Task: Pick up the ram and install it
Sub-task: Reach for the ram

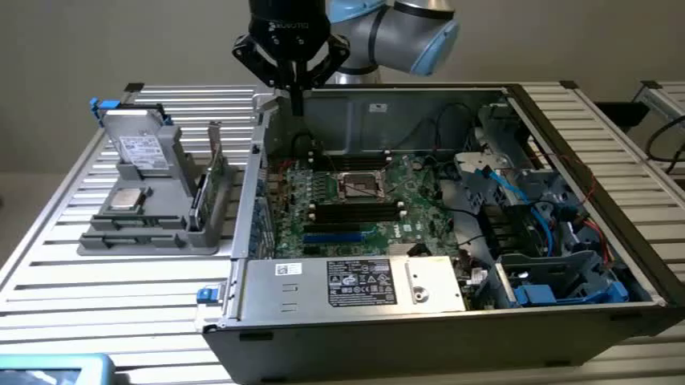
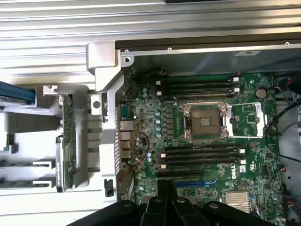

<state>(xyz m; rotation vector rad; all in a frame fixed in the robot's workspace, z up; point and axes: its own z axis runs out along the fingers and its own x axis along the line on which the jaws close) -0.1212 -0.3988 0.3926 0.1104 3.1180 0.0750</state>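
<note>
End effector is seen closed down narrow, fingers pressed together, nothing gripped. It is held above the computer case, over the case corner nearest the grey holder, clear of the parts inside. From the wrist view the end effector is seen as a dark closed pair over the motherboard inside the case.

Ram is not picked up. It is stood on its long edge in a slot of the holder, outside the case, at the holder's front. In the wrist view the ram is seen as a green strip in the holder at the lower left edge, running at right angles to the case side wall. No contact between end effector and ram; the two are well apart.

Also parked in the holder: a small square silver processor chip laid flat, and a labelled drive leaned up behind it.

Inside the case: motherboard laid flat, CPU socket near its middle, black memory slots on both sides of the socket. All visible slots are seen unpopulated. A labelled metal box is mounted along the case front edge.

Case and holder are both set on a slatted metal surface.
</note>
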